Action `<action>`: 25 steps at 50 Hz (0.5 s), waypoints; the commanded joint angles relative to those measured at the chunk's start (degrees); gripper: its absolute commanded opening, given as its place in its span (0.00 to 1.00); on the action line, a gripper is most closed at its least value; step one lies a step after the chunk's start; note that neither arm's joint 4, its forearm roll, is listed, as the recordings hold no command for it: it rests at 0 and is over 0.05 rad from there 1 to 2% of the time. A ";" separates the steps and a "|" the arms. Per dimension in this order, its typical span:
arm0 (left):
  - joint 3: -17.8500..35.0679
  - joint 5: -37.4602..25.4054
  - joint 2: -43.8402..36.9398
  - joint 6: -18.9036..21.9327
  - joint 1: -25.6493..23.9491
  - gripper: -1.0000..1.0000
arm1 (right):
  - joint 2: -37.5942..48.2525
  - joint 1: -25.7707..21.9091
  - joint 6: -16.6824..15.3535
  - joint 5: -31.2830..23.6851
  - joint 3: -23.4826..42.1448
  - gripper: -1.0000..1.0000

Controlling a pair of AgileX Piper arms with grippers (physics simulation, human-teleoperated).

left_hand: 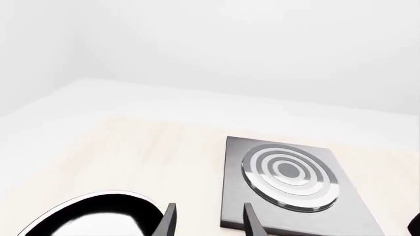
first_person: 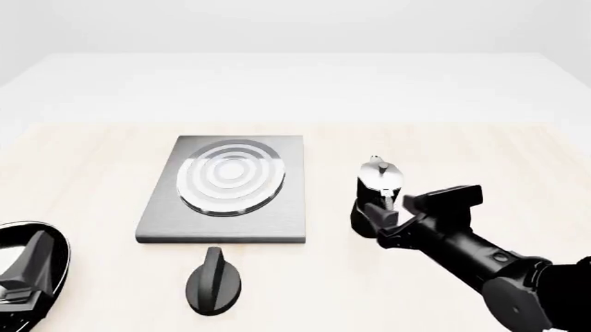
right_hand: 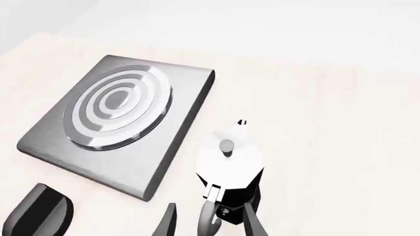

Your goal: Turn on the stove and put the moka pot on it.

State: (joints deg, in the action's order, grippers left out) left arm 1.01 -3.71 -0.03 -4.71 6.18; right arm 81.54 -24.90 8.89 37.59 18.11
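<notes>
The stove is a grey slab with a silver ring burner, lying left of the table's centre. Its black oval knob lies on the table in front of it, with its ridge pointing away from me. To the right of the slab stands the moka pot, upright, with a silver top and black body. My right gripper is open at the pot's near side. In the right wrist view its fingers stand on either side of the pot's black handle, apart from it. My left gripper is open and empty at the near left.
The light wooden table spreads out around the stove and ends at a pale far edge. A glossy black curved shape fills the corner of the left wrist view beside the left fingers. The right arm reaches in from the near right.
</notes>
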 commanded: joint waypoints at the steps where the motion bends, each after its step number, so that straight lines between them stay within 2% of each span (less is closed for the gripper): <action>1: -0.07 0.03 0.00 0.01 -0.17 1.00 | 3.61 -1.15 1.50 2.49 0.34 1.00; 11: 0.04 -0.02 0.00 -0.14 -0.10 1.00 | 6.64 -1.28 1.57 4.79 0.35 1.00; 16: -0.09 0.04 0.00 -0.17 -0.06 1.00 | 7.93 -1.33 2.73 6.17 -0.04 1.00; 17: -0.10 0.05 0.00 -0.17 -0.06 1.00 | 7.94 -0.93 2.67 6.07 -0.05 0.00; 25: -0.32 0.21 0.00 -0.12 -0.10 1.00 | 7.24 -0.87 3.27 6.40 -1.22 0.00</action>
State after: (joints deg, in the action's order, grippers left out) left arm 0.87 -3.62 -0.03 -4.83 6.11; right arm 87.64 -25.60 11.07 43.16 18.01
